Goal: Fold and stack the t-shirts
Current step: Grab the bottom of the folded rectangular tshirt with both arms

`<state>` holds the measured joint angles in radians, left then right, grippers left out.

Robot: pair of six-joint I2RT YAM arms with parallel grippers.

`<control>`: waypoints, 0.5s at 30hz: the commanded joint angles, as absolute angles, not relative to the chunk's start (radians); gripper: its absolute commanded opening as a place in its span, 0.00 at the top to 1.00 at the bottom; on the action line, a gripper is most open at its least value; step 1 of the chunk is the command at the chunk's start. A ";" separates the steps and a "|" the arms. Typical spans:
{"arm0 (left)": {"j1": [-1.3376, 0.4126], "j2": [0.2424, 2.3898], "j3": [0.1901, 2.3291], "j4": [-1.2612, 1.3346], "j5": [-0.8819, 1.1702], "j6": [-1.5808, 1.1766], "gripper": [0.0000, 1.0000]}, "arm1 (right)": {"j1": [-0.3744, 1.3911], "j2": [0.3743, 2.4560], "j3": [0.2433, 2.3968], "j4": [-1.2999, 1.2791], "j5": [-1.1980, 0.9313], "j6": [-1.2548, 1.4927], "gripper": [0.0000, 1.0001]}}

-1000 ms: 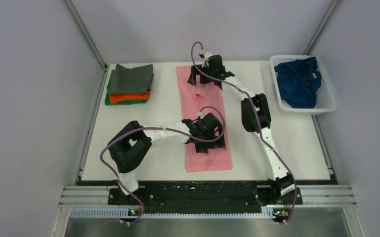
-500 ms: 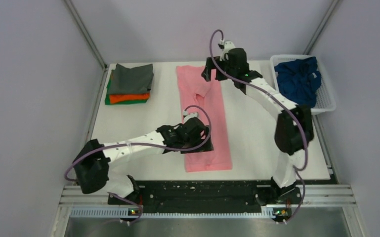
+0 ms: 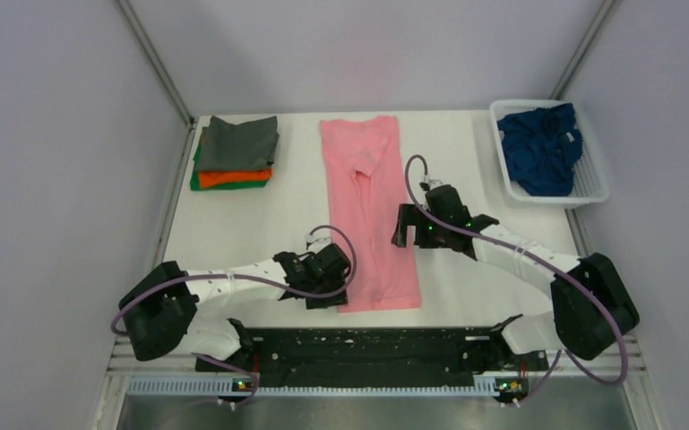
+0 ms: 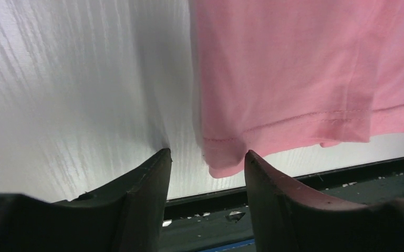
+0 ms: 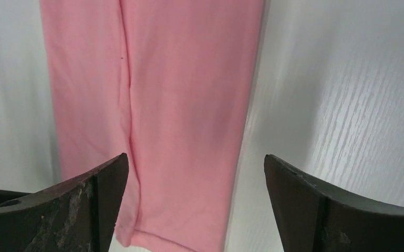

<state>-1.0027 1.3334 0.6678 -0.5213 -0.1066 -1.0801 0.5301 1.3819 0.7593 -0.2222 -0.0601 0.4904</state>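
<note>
A pink t-shirt [image 3: 372, 206] lies folded into a long narrow strip down the middle of the white table. My left gripper [image 3: 327, 291] is open and empty at the strip's near left corner [image 4: 223, 157], low over the table. My right gripper [image 3: 403, 235] is open and empty beside the strip's right edge [image 5: 189, 121]. A folded stack sits at the far left: dark grey shirt [image 3: 237, 141] on top, orange [image 3: 233, 177] and green [image 3: 199, 184] below. A navy blue shirt [image 3: 542, 148] lies crumpled in the basket.
The white lattice basket [image 3: 591, 193] stands at the far right of the table. The black front rail [image 3: 358, 345] runs along the near edge, just below the pink strip's hem. Grey walls close in the left, back and right.
Both arms pulled back toward the near edge. My right gripper left the far end of the pink shirt and came down beside its middle. My left gripper moved off the shirt to its near left corner.
</note>
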 commanded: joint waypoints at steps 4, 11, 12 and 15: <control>-1.013 1.350 0.643 -0.426 -0.053 -1.094 0.54 | 0.563 1.212 0.727 -0.280 0.043 0.561 0.01; -1.015 1.394 0.634 -0.411 -0.055 -1.113 0.87 | 0.584 1.099 0.616 -0.365 -0.024 0.560 0.02; -1.015 1.396 0.636 -0.416 -0.062 -1.120 0.93 | 0.590 1.082 0.596 -0.378 -0.051 0.559 0.02; -1.014 1.384 0.634 -0.437 -0.091 -1.140 1.00 | 0.623 1.042 0.531 -0.411 -0.155 0.564 0.03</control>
<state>-1.0100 1.3739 0.6456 -0.4206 -0.0479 -1.1141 0.5762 1.1080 0.5900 -0.3439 -0.0307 0.5518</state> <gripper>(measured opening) 0.026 0.982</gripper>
